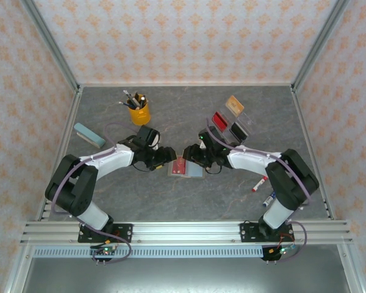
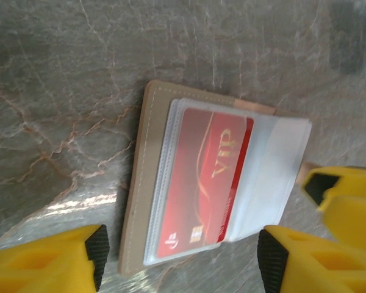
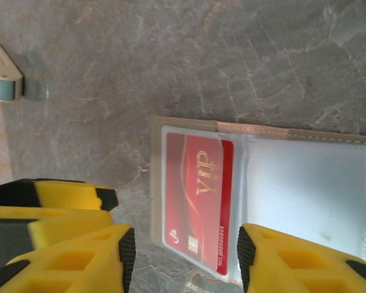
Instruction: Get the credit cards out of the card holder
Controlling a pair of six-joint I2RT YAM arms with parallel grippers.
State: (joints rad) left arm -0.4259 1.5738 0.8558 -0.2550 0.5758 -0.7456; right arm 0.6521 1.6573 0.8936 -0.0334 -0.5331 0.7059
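At mid-table, open card holder point(image 1: 186, 168), red card point(image 2: 207, 183) partly under cloudy sleeve, left pincer point(image 2: 183, 256) and right pincer point(image 3: 186, 256) both spread

Yellow pen cup point(image 1: 138, 113), light-blue block point(image 1: 89, 135), clear tray point(image 1: 249, 122), red marker point(image 1: 260, 184) beside blue marker point(image 1: 269, 199)

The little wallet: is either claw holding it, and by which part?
Nothing looks held. The left gripper and right gripper both straddle the open card holder, jaws apart, red card inside.

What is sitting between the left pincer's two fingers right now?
The open card holder, lying flat on the table with a red VIP card in its clear sleeve. The left wrist view shows it between the fingers of the left pincer.
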